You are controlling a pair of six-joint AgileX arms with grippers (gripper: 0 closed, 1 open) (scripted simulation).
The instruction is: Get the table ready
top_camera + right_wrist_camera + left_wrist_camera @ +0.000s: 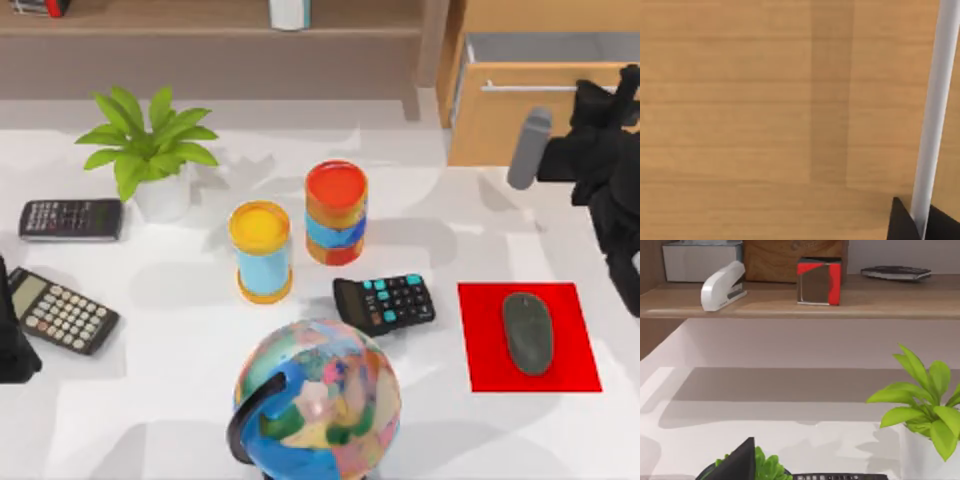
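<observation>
The white table (pixel 150 400) spans the top view. At its back right stands the light wooden drawer cabinet (pixel 500 130), its drawer pulled out a little. My right gripper (pixel 598 95) is at the drawer's silver handle (pixel 525 87). In the right wrist view the handle bar (pixel 932 100) runs between the black fingertips of that gripper (pixel 921 225), which press against both its sides, close to the wooden front. My left gripper (pixel 12 345) is parked at the table's left edge; its dark tip (pixel 735 462) faces the plant.
On the table are a potted plant (pixel 150 150), three calculators (pixel 70 218) (pixel 62 312) (pixel 385 303), two coloured cylinders (pixel 261 250) (pixel 336 212), a globe (pixel 318 400) and a grey mouse (pixel 527 332) on a red mat (pixel 480 340). A wooden shelf (pixel 200 30) stands behind.
</observation>
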